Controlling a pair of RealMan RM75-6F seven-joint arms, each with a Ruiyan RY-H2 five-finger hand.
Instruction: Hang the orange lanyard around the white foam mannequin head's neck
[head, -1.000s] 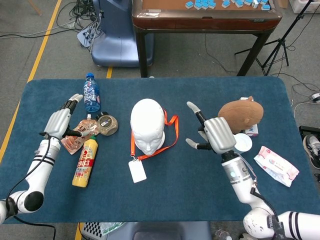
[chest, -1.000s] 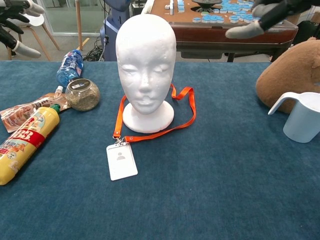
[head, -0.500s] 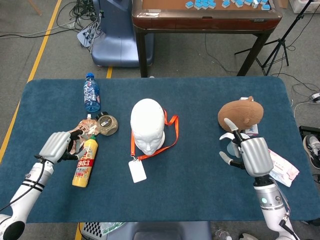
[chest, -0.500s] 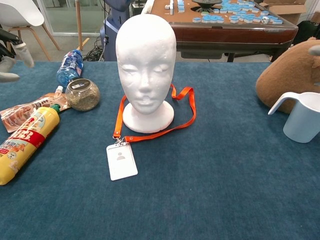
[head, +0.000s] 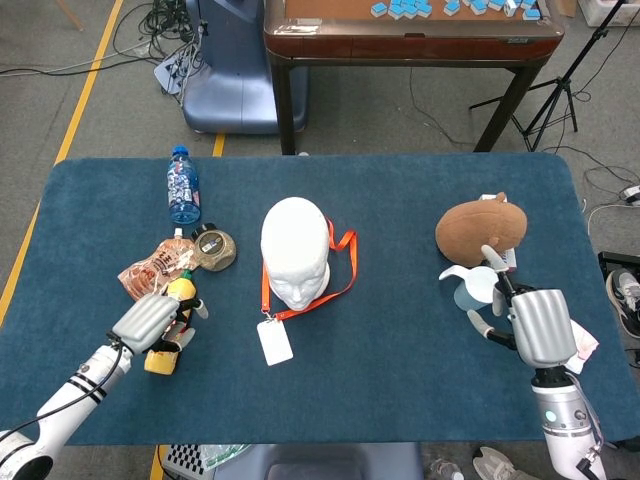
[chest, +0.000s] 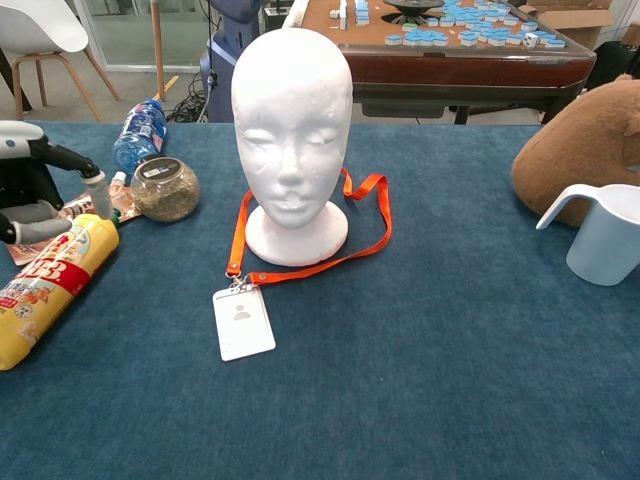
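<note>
**Lanyard looped around the foam head's base, left hand low, right hand high, both empty**

From the head view, your left hand (head: 150, 322) hangs over the yellow squeeze bottle (head: 166, 338), fingers loosely spread, holding nothing. Your right hand (head: 538, 326) is near the table's right edge (head: 596, 300), just in front of the white pitcher (head: 478, 286), fingers apart and empty. The orange lanyard (head: 343, 268) circles the white foam mannequin head (head: 295, 252), between both hands, with bare blue cloth on either side.

From the chest view, your left hand (chest: 35, 190) sits at the left frame edge above the bottle (chest: 45, 287); the lanyard (chest: 372, 218) lies flat around the head's (chest: 291, 130) base, its badge (chest: 243, 322) in front.
</note>
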